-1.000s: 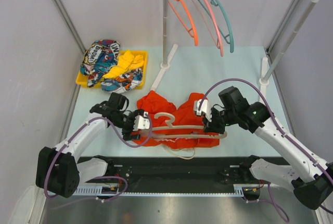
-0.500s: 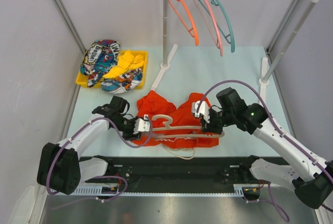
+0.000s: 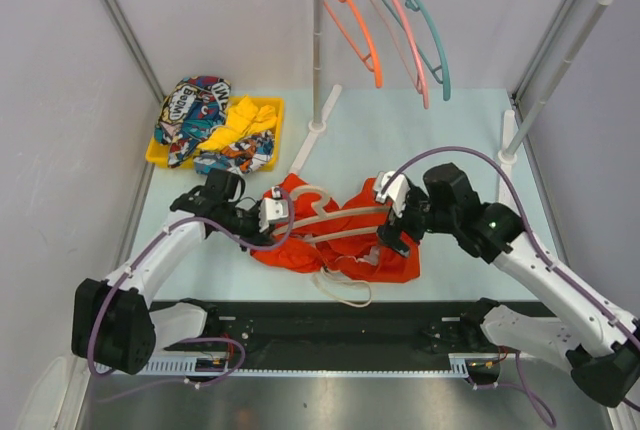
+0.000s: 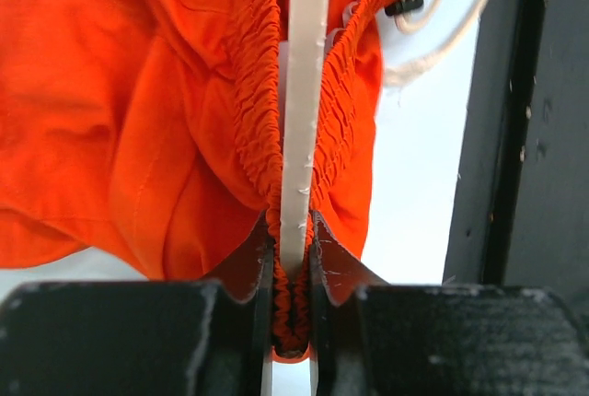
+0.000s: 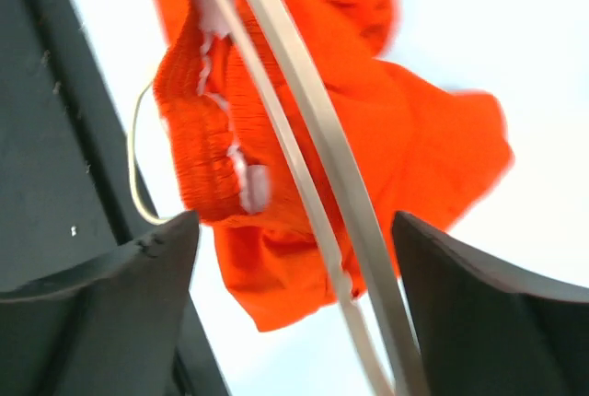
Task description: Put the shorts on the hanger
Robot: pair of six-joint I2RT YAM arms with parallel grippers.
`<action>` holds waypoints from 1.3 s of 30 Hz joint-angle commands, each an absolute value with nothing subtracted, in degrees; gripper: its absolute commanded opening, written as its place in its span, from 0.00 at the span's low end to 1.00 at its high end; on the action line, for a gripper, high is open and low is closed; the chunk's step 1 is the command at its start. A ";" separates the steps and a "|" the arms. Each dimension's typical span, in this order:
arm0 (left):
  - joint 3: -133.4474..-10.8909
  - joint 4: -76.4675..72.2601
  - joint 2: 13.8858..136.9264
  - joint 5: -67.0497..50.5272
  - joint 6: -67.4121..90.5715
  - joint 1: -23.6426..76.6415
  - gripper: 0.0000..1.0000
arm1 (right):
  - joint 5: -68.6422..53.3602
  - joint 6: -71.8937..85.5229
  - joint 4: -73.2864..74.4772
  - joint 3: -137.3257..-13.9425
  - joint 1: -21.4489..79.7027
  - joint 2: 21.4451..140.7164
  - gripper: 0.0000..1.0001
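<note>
The orange-red shorts [image 3: 345, 245] lie bunched at the table's middle front, their cream cord [image 3: 343, 296] trailing toward the near edge. The beige hanger [image 3: 312, 191] lies tilted across them. My left gripper [image 3: 280, 222] is at the shorts' left end. In the left wrist view it [image 4: 293, 258] is shut on the hanger's bar [image 4: 304, 92] with the gathered waistband of the shorts [image 4: 138, 110] pinched alongside. My right gripper [image 3: 392, 218] stands open at the right end. The right wrist view shows the hanger's bars [image 5: 336, 175] and the shorts [image 5: 414, 129] passing loose between its fingers [image 5: 120, 295].
A yellow tray [image 3: 156, 156] at the back left holds comic-print and yellow garments. A rack pole [image 3: 318, 50] stands behind the shorts, its rail carrying orange [image 3: 358, 35], pink [image 3: 408, 40] and teal [image 3: 438, 45] hangers. A black strip [image 3: 330, 325] runs along the near edge.
My left gripper has shut on the hanger's left end and the waistband and drawn them back. My right gripper has opened and let go of the hanger, which now lies tilted.
</note>
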State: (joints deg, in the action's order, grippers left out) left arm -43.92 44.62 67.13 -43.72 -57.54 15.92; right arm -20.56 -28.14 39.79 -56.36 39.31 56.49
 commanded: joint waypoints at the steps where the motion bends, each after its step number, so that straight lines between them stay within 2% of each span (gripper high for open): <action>1: -46.84 38.50 67.15 -47.20 -45.02 14.15 0.00 | -10.03 -18.99 38.93 -56.95 38.76 49.41 0.94; 5: -47.28 37.00 68.64 -46.76 -41.23 13.36 0.00 | -7.47 -17.84 44.28 -56.95 38.93 43.78 0.89; 8: -47.20 36.04 69.26 -46.32 -39.12 13.27 0.00 | -3.11 -17.58 44.74 -56.87 40.51 45.34 0.82; 13: -46.93 34.02 70.13 -44.83 -35.78 13.18 0.00 | 1.76 -21.96 40.79 -56.52 45.70 54.30 0.83; 19: -47.02 34.19 71.80 -42.80 -34.89 12.57 0.00 | 9.20 -26.62 34.73 -54.32 55.44 58.79 0.84; 24: -46.58 33.66 72.51 -43.50 -34.28 11.43 0.00 | 13.53 -29.27 30.94 -55.02 56.87 60.12 0.89; 28: -45.44 35.33 70.06 -44.56 -39.09 10.90 0.00 | 9.33 -27.51 36.20 -57.83 50.99 56.96 0.97; 33: -45.26 35.50 68.99 -42.45 -40.61 10.55 0.00 | -1.12 -26.63 38.76 -62.82 38.26 50.90 1.00; 37: -47.02 37.26 71.63 -41.93 -38.76 10.37 0.00 | -9.22 -25.93 41.65 -68.01 35.77 51.85 0.99; 39: -47.29 37.09 71.98 -41.22 -37.97 10.28 0.00 | -11.15 -24.70 44.89 -68.90 36.99 53.51 0.95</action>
State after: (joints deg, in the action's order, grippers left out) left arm -44.62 38.20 71.35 -40.60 -40.27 10.81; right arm -2.44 -26.98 40.05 -65.01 36.18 51.46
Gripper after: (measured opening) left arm 0.159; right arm 0.989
